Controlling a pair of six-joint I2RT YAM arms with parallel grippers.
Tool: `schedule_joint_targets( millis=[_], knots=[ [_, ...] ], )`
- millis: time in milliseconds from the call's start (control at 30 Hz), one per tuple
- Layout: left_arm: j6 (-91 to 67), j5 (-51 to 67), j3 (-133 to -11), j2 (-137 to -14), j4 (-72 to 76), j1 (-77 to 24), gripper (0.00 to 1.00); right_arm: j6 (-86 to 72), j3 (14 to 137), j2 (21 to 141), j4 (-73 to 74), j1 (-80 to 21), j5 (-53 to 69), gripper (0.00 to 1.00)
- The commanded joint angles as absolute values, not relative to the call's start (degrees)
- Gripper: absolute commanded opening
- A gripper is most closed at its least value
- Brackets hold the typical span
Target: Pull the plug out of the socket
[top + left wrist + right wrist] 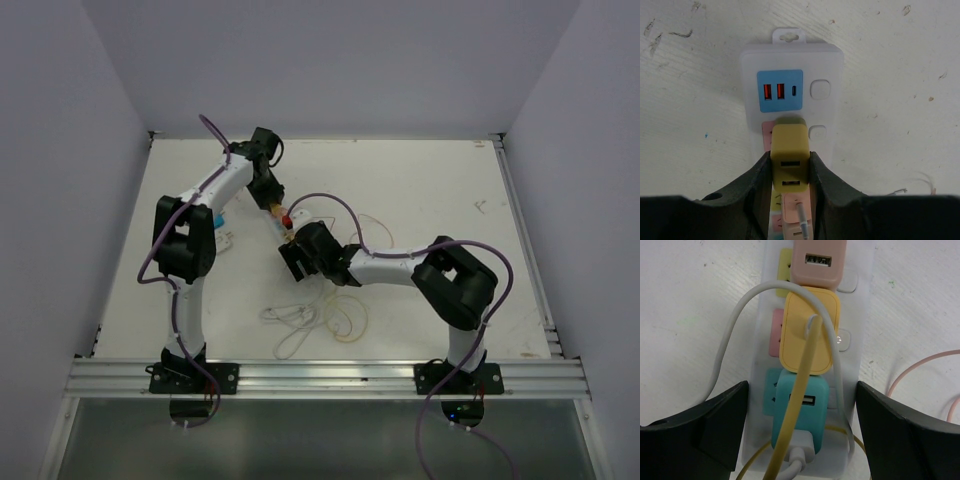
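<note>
The socket (752, 75) is a long white power strip lying flat on the table, with a blue USB face (780, 90) at its far end. My left gripper (790, 161) is shut on an olive-yellow plug (789, 142) that sits over a pink outlet face; I cannot tell whether it is seated. A pink plug (796, 207) with a white cable lies in front of it. In the right wrist view the socket (866, 305) carries pink (818, 262), yellow (795, 345) and teal (816, 415) plugs. My right gripper (801, 390) is open, its fingers straddling the strip's end by the teal plug.
From above, both grippers meet at mid table, the left (272, 205) and the right (292, 250), hiding most of the strip. Loose white, yellow and pink cables (310, 315) loop on the table in front. A blue object (220, 218) lies under the left arm.
</note>
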State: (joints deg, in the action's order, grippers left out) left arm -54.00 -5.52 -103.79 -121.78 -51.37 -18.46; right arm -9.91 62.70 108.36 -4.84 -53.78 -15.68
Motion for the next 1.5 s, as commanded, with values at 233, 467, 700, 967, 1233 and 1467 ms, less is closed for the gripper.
schedule_joint_targets(
  millis=[233, 467, 700, 967, 1233, 1467],
  knots=[
    [-55.7, -0.7, -105.1, -120.3, -49.8, -19.2, 0.0, -10.5, 64.6, 112.4, 4.8, -54.1, -17.9, 0.0],
    [-56.2, 1.5, -110.3, -120.7, -50.8, -19.1, 0.0, -11.2, 68.9, 118.6, 14.6, -54.1, -15.6, 0.0],
    [-57.5, 3.6, -110.7, -120.1, -49.0, -18.8, 0.0, -11.9, 76.1, 124.4, 25.4, -54.0, -13.8, 0.0],
    [-57.0, 2.9, -111.0, -118.3, -46.4, -18.5, 0.0, -12.1, 80.3, 129.2, 30.3, -53.4, -11.5, 0.0],
    [-55.5, 2.5, -120.8, -122.3, -52.8, -18.3, 0.0, -11.9, 82.8, 132.5, 32.6, -53.4, -10.6, 0.0],
    [-53.6, 0.3, -123.0, -123.5, -56.2, -17.9, 0.0, -11.7, 85.1, 135.1, 34.8, -53.4, -9.8, 0.0]
  ],
)
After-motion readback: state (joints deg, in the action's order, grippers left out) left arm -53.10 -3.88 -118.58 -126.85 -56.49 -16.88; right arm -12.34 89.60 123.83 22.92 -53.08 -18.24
